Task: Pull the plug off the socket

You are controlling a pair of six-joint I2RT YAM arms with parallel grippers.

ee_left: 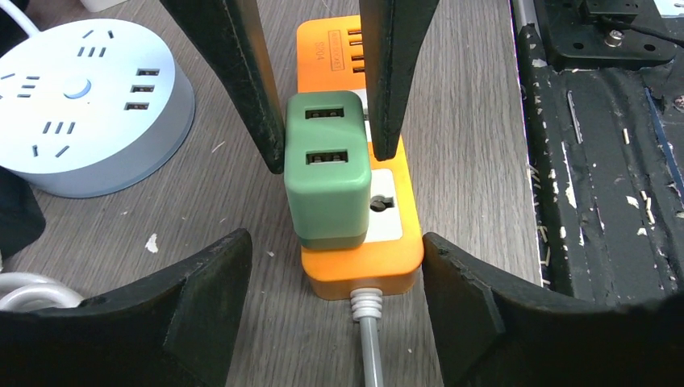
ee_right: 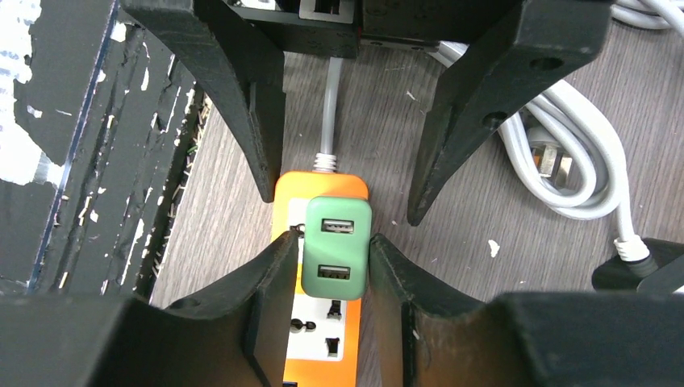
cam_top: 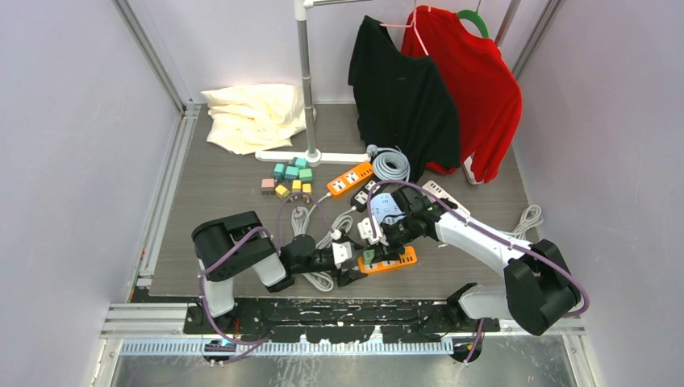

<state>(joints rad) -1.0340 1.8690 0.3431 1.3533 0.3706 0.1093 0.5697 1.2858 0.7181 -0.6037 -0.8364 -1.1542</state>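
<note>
Contact: my right gripper (ee_right: 332, 266), angled low, is closing around the boxy green USB plug (ee_right: 337, 242); left gripper (ee_left: 335, 242) released astride orange plastic socket strip (ee_left: 391, 262).

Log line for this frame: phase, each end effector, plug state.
phase: grasp | right end effector: closing on green plug | left end effector: open, straddling orange strip | result: not yet pulled
</note>
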